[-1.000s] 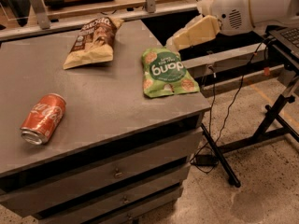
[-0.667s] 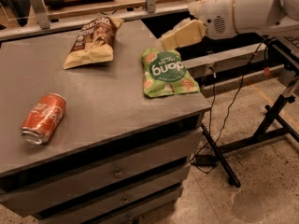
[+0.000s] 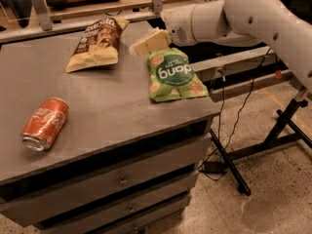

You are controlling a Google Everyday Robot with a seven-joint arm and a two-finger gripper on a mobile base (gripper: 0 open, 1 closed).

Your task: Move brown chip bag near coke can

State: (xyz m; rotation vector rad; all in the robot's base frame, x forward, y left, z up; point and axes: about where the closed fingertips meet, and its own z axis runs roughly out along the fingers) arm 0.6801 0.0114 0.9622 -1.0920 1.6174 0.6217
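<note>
The brown chip bag (image 3: 99, 44) lies flat at the back of the grey counter (image 3: 102, 106), dark brown front with pale tan edges. The coke can (image 3: 45, 123) lies on its side near the front left, silver end facing the front. My gripper (image 3: 138, 47) reaches in from the right on a white arm (image 3: 253, 18). It hovers above the counter just right of the brown chip bag, above the top of the green bag, and touches neither.
A green "dang" bag (image 3: 171, 75) lies near the counter's right edge. Drawers (image 3: 122, 179) sit below the counter front. A metal rail (image 3: 97, 18) runs behind the counter. A black stand (image 3: 273, 135) and cables are on the floor at right.
My arm and gripper have moved left over the counter, from beyond its right edge to a spot close to the brown chip bag. The bags and the can have not moved.
</note>
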